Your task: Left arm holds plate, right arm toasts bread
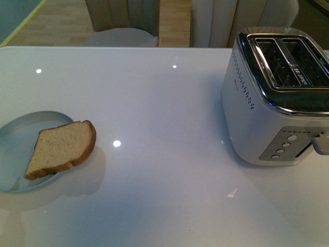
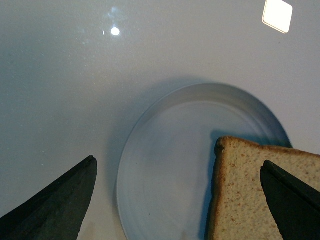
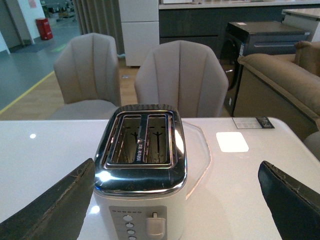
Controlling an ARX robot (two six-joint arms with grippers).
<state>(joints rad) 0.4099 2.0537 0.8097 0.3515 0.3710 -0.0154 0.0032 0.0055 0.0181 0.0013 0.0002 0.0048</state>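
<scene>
- Glossy table (image 1: 164,103): things may slide, so clamp firmly
- toaster (image 1: 267,113) at right, slots empty; right gripper (image 3: 176,165) faces it, jaws spread, empty
- plate (image 1: 15,154) at left; left gripper (image 2: 177,165) hovers above, jaws wide, empty
- bread (image 1: 61,149) overhangs plate's toaster-side rim: grip bare rim instead

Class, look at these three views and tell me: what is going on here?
Nothing is gripped yet. The left gripper hangs open above the plate, where the bread lies with its rounded end overhanging the rim. The right gripper, also open, faces the toaster, whose two slots are empty.
</scene>
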